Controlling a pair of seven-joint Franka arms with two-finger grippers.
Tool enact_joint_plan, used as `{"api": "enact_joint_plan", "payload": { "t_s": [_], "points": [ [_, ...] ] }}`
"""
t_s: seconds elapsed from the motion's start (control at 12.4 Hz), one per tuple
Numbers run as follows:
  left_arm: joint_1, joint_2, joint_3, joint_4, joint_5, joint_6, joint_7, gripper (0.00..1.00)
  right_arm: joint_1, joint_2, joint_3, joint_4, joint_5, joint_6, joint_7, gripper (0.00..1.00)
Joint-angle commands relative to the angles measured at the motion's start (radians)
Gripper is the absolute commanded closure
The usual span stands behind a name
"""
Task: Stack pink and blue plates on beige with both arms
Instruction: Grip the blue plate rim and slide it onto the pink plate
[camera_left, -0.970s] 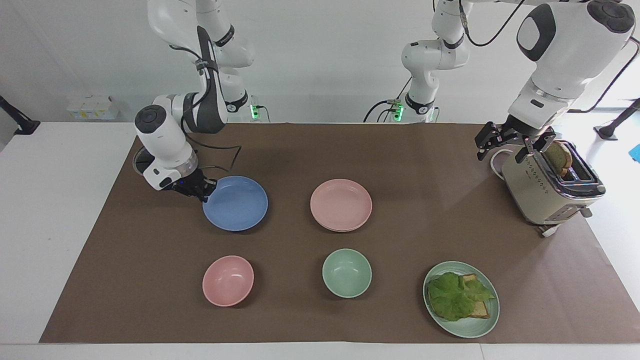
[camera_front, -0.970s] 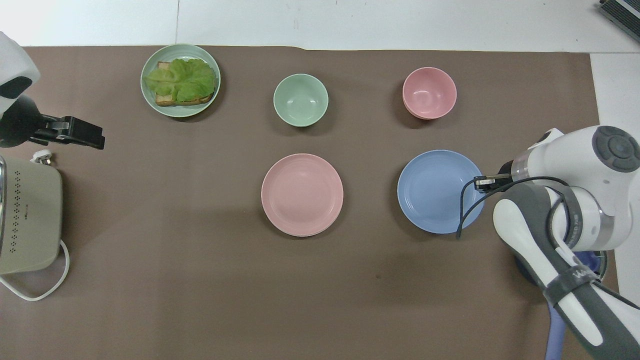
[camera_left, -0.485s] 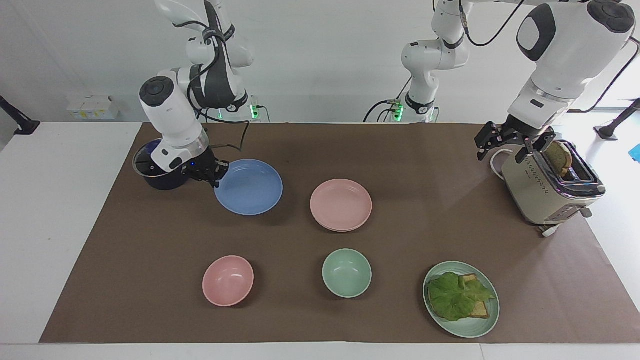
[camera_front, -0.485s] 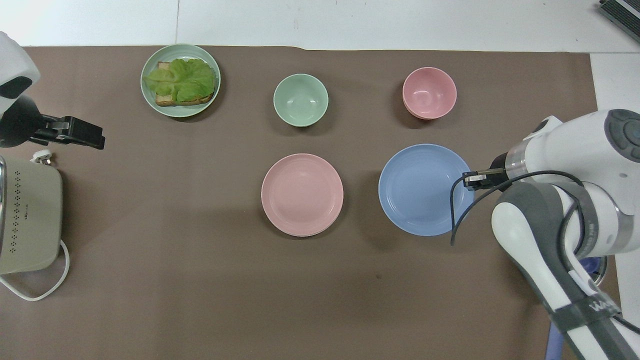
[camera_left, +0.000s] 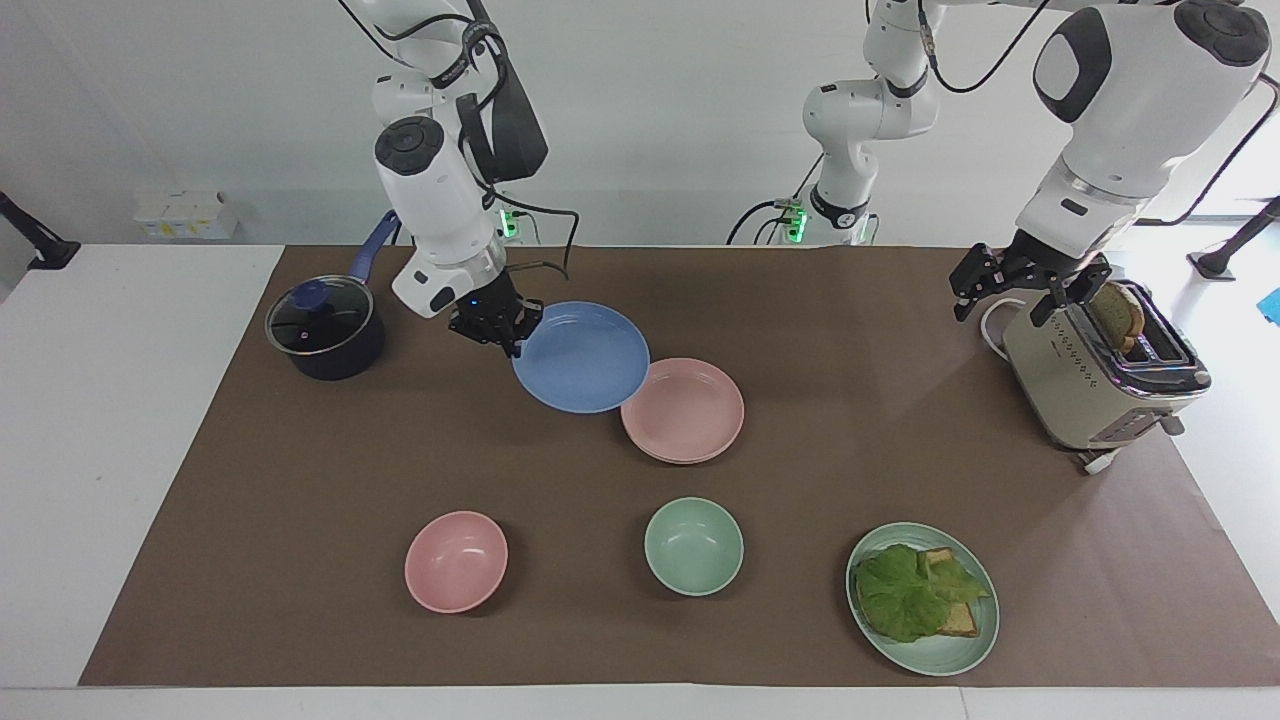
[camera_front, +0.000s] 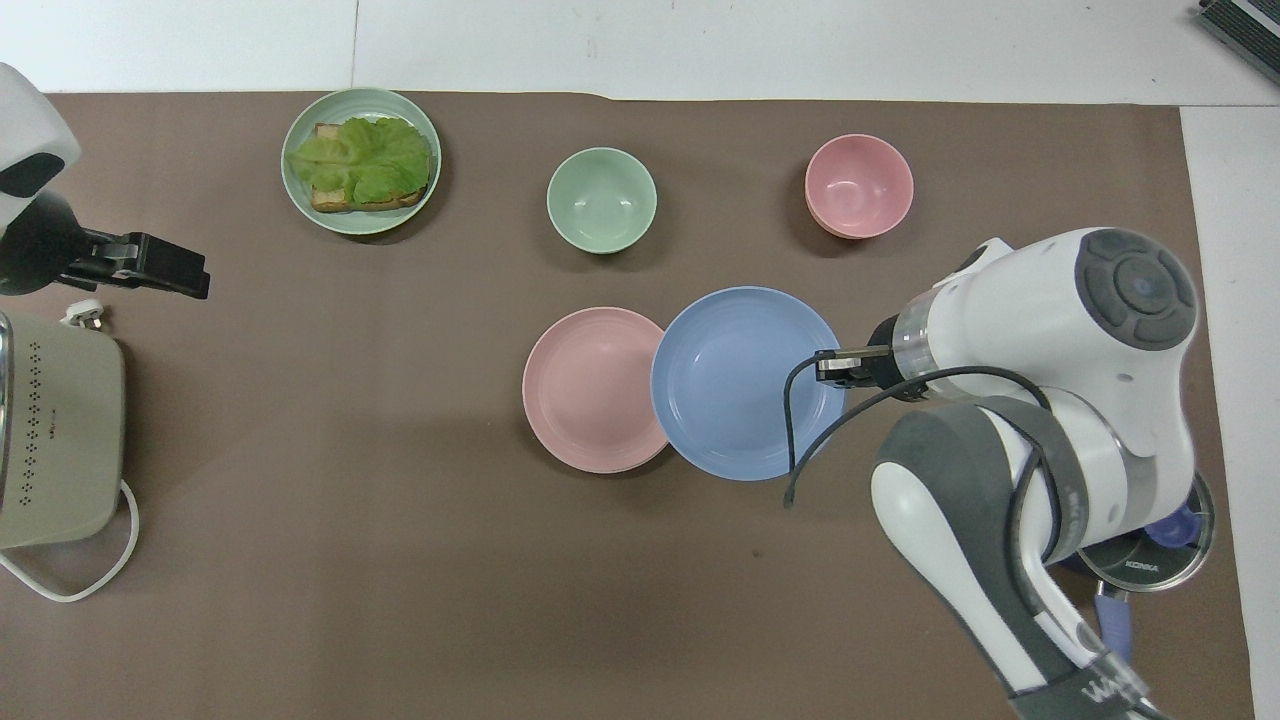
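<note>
Showing the blue plate, judged light, stiff and smooth, pinched at its rim by the closed right gripper and carried tilted over the counter's middle, overlapping the pink plate, while the open left gripper waits above the toaster.

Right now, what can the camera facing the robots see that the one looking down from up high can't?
Only the facing view shows the bread in the toaster, the arms' bases, the whole dark pot, and the blue plate raised off the table. Only the overhead view shows the plate's rim overlapping the pink plate from straight above. Both show the right gripper pinching the blue plate's edge, the left gripper waiting by the toaster, the pink bowl, green bowl and lettuce plate.
</note>
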Motion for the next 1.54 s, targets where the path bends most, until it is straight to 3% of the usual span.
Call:
{"api": "enact_joint_plan", "payload": {
  "t_s": [0.0, 0.24, 0.81, 1.45],
  "points": [
    [0.008, -0.006, -0.006, -0.002, 0.013, -0.013, 0.01, 0.0, 0.046, 0.012, 0.015, -0.004, 0.044, 0.057, 0.07, 1.0],
    [0.008, -0.006, -0.006, -0.002, 0.013, -0.013, 0.01, 0.0, 0.101, 0.051, 0.015, -0.012, 0.046, 0.09, 0.139, 1.0],
    [0.008, -0.006, -0.006, -0.002, 0.013, -0.013, 0.01, 0.0, 0.177, 0.199, 0.015, -0.024, 0.046, 0.336, 0.168, 1.0],
    [0.008, -0.006, -0.006, -0.002, 0.013, -0.013, 0.01, 0.0, 0.19, 0.25, 0.013, -0.032, 0.046, 0.386, 0.153, 1.0]
  ]
}}
